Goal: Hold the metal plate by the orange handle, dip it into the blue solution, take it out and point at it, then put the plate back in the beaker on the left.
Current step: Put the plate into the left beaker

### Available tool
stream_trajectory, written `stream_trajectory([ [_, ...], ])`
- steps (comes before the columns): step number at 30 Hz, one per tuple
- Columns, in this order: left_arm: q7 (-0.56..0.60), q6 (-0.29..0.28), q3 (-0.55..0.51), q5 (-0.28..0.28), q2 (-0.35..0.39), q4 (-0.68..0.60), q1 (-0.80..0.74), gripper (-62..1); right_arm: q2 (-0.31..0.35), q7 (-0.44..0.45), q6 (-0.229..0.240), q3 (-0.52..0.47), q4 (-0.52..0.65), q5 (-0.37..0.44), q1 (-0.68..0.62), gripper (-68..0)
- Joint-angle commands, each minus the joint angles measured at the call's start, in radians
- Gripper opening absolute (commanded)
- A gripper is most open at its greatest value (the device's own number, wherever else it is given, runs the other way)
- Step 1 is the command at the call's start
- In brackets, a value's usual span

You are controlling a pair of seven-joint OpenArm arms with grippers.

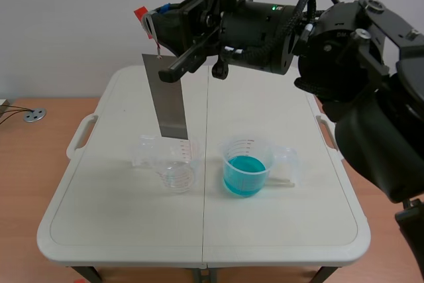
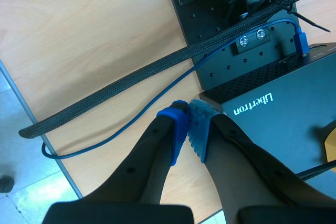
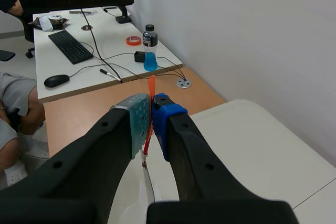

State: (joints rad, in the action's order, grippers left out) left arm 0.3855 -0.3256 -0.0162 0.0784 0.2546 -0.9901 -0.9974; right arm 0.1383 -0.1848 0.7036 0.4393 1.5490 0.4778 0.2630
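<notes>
The right arm reaches across the top of the scene view, its gripper [image 1: 151,23] shut on the orange handle [image 1: 140,12]. From the handle the grey metal plate [image 1: 165,97] hangs down, its lower edge just above the clear beaker [image 1: 173,164] on the left. The beaker with blue solution [image 1: 244,167] stands to the right of it. In the right wrist view the orange handle [image 3: 151,109] is pinched between the pads of the right gripper [image 3: 149,119]; the plate shows edge-on below. The left gripper [image 2: 190,129] is shut on nothing, away from the table, over a wooden desk top.
Both beakers stand near the middle of the white folding table [image 1: 99,217]. A black box [image 2: 273,119], a braided cable [image 2: 131,85] and a blue cable lie under the left gripper. A desk [image 3: 94,51] with keyboard, mouse and bottle stands beyond the table.
</notes>
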Motion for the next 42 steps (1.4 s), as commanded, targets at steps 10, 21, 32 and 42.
stream_trajectory([
  [10, 0.006, -0.006, -0.005, -0.003, -0.005, -0.010, -0.013, -59.3, -0.017, 0.019, 0.000, 0.026, -0.013, 0.001, 0.036, -66.2],
  [21, 0.005, -0.006, -0.005, -0.003, -0.005, -0.007, 0.003, -59.3, -0.017, 0.042, 0.000, 0.026, -0.073, 0.001, 0.036, -66.2],
  [32, -0.017, -0.006, -0.005, -0.004, -0.005, -0.003, 0.014, -59.3, -0.020, 0.064, 0.000, 0.027, -0.131, 0.001, 0.036, -66.2],
  [42, -0.017, -0.006, -0.005, -0.004, -0.005, -0.003, 0.014, -59.3, -0.053, 0.087, 0.000, 0.027, -0.236, -0.003, 0.036, -66.2],
])
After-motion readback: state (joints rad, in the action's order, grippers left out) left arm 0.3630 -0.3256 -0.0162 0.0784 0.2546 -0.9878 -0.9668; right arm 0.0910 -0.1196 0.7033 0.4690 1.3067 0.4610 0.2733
